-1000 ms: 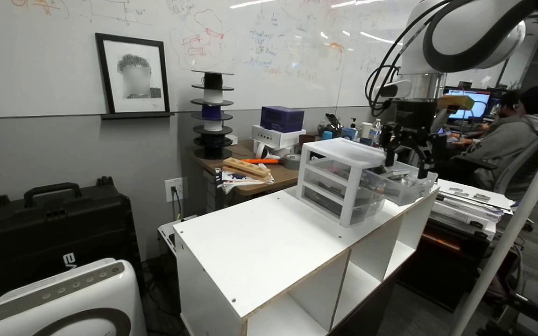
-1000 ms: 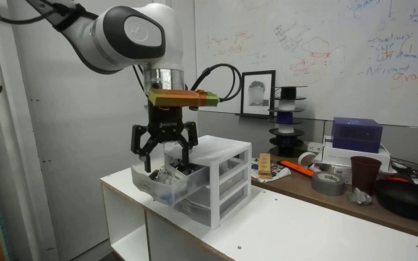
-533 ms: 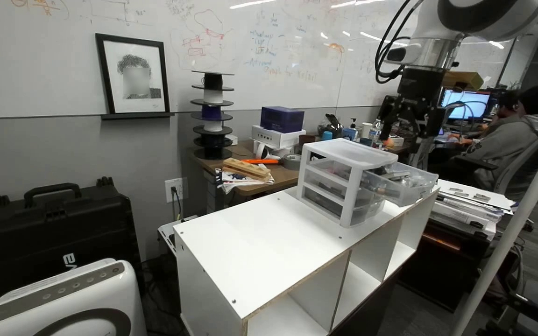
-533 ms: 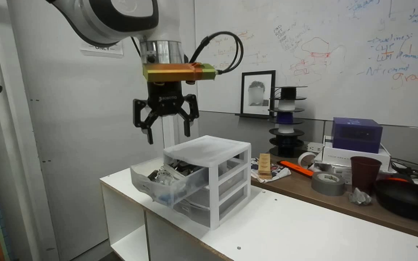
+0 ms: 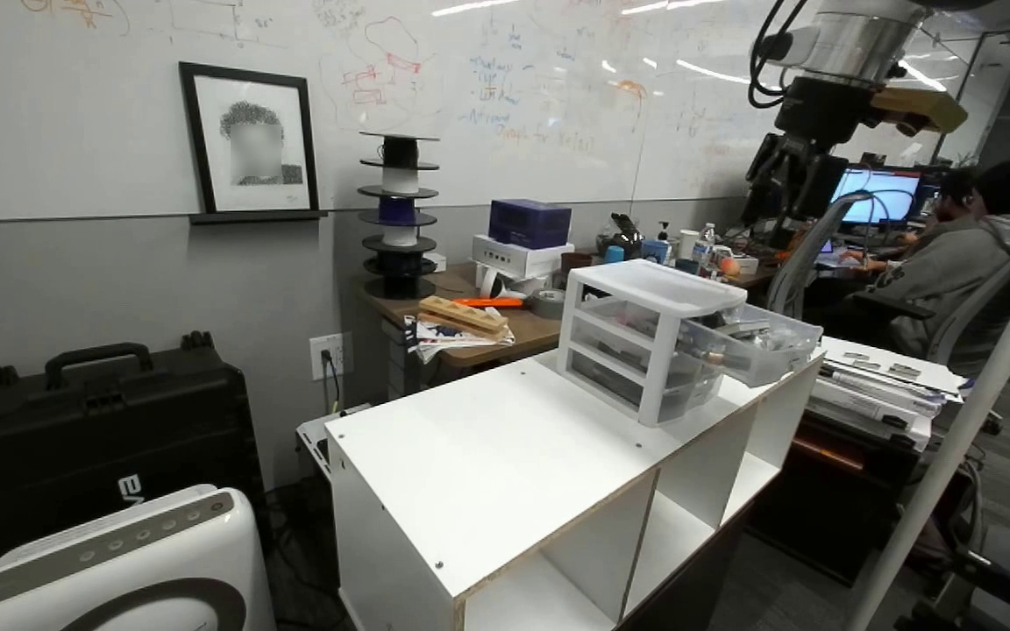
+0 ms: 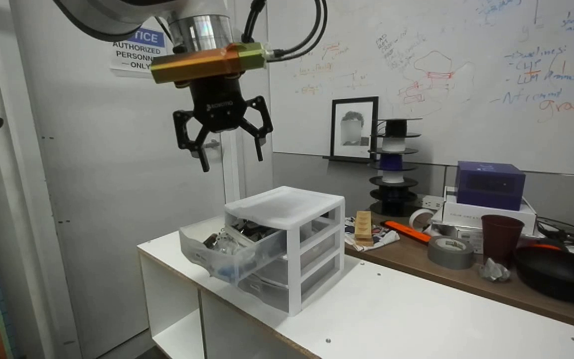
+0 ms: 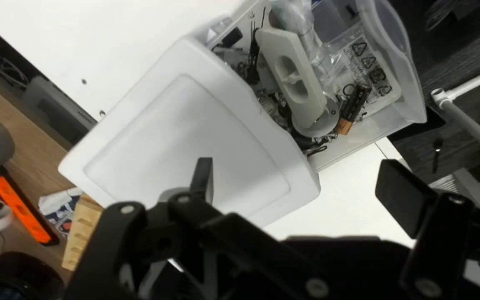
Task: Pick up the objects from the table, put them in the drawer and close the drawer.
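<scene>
A translucent drawer (image 6: 262, 259) sticks out from the top tier of a small white-framed unit (image 6: 294, 271), which stands on the white table (image 6: 401, 319). In the wrist view objects crowd the drawer (image 7: 373, 132): a pale block (image 7: 279, 46) with two oval holes, a battery (image 7: 353, 108), a printed clear bag (image 7: 361, 62) and small metal bits. My gripper (image 6: 232, 163) hangs in the air well above the drawer, slightly tilted, its fingers wide apart with nothing between them. From the wrist, the gripper (image 7: 302, 183) spans the corner of the unit's lid (image 7: 198, 137).
Beside the table, a wooden desk (image 6: 466, 279) bears a tape roll (image 6: 449, 252), a dark red cup (image 6: 501, 239), a black pan (image 6: 561, 274) and boxes. Stacked papers (image 5: 882, 386) lie beyond the drawer end. A pale pole (image 5: 952, 438) rises in front.
A second ago my fingers were down at the drawer. The gripper has since risen well clear of it and tilted, staying open. The drawer and its contents look unmoved.
</scene>
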